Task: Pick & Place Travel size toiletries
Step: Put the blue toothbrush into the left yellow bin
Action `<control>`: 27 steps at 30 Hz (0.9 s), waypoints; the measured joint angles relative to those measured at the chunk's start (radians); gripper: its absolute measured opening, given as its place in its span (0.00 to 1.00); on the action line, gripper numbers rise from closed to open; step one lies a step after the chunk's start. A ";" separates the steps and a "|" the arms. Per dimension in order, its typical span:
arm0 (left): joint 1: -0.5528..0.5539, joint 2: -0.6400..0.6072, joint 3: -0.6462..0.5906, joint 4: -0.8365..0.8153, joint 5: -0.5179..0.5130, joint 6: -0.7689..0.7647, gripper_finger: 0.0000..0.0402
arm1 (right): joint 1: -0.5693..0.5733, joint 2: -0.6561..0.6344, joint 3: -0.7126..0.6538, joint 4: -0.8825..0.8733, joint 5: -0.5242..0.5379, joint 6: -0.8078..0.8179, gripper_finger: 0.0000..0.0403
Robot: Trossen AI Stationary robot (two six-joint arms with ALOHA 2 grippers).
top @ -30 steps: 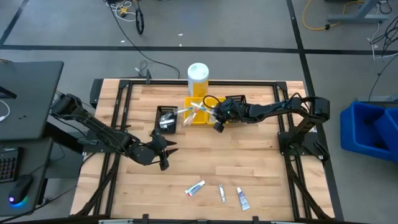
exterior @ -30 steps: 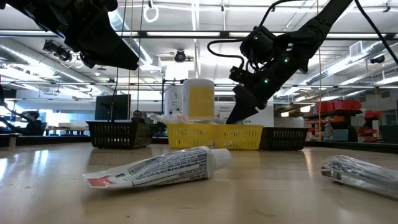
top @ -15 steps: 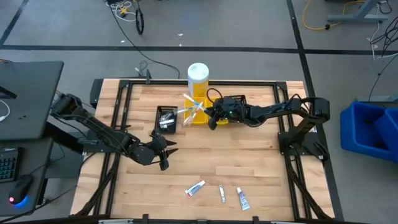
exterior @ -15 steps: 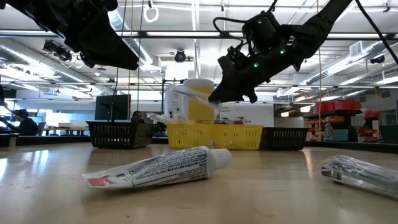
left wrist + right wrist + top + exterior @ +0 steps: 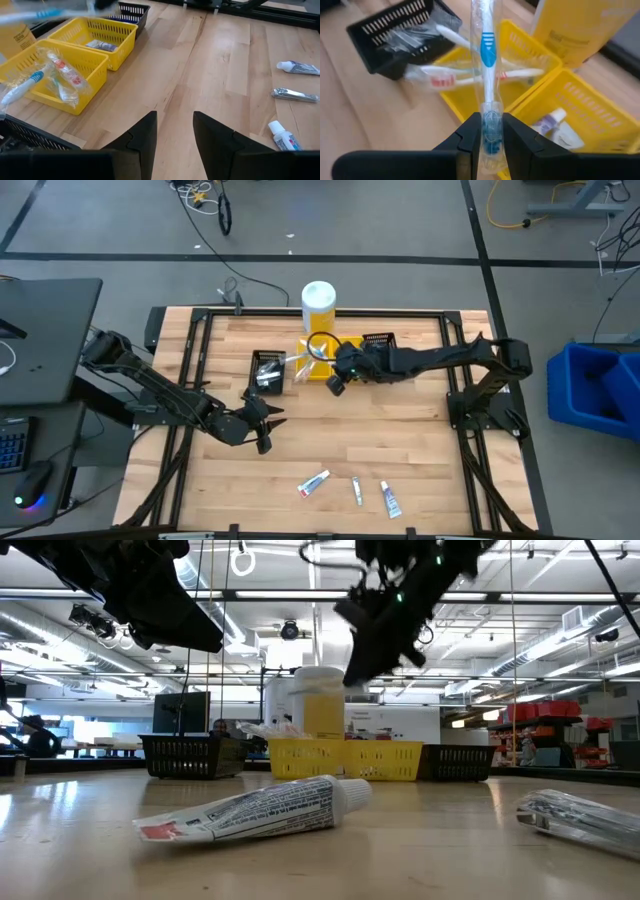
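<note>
My right gripper [image 5: 335, 383] is shut on a blue-and-white toothbrush in a clear wrapper [image 5: 488, 55], held in the air over the yellow bins [image 5: 454, 106]. That bin holds other wrapped toothbrushes [image 5: 470, 77]; the second yellow bin [image 5: 580, 95] holds a small tube. My left gripper [image 5: 262, 423] is open and empty above the bare table, left of centre; its fingers show in the left wrist view [image 5: 175, 130]. Two toothpaste tubes [image 5: 315, 482] [image 5: 389, 499] and a silvery piece [image 5: 356, 490] lie flat near the table's near edge. My right gripper pinches the toothbrush's bristle end, inside its clear wrapper, between the two fingers. The toothbrush runs straight out ahead of the fingertips, along the fingers. It is lifted clear, with its handle over the yellow bin.
A black bin [image 5: 268, 370] with clear-wrapped items stands left of the yellow bins, and another black bin [image 5: 378, 342] stands right of them. A tall white-and-yellow container [image 5: 319, 305] stands at the far edge. The low view shows a toothpaste tube [image 5: 250, 812] up close.
My right gripper has risen from the level of the yellow bins, gone a little toward the table's left edge and turned, staying shut. The wrapped toothbrush has come up with it and now hangs clear above the bins.
</note>
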 joint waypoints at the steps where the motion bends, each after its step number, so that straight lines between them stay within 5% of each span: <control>1: 0.000 0.000 0.000 0.000 0.000 -0.001 0.33 | 0.006 0.000 0.037 -0.048 0.004 0.008 0.18; 6: 0.000 0.000 0.000 0.000 0.001 -0.002 0.33 | 0.046 -0.001 0.108 -0.135 0.022 0.058 0.18; 15: 0.000 0.000 0.000 0.015 0.002 -0.017 0.33 | 0.043 0.063 0.080 -0.123 0.017 0.411 0.18; 27: 0.000 0.000 0.001 0.058 0.025 -0.012 0.33 | -0.023 0.161 0.079 -0.066 -0.070 0.549 0.21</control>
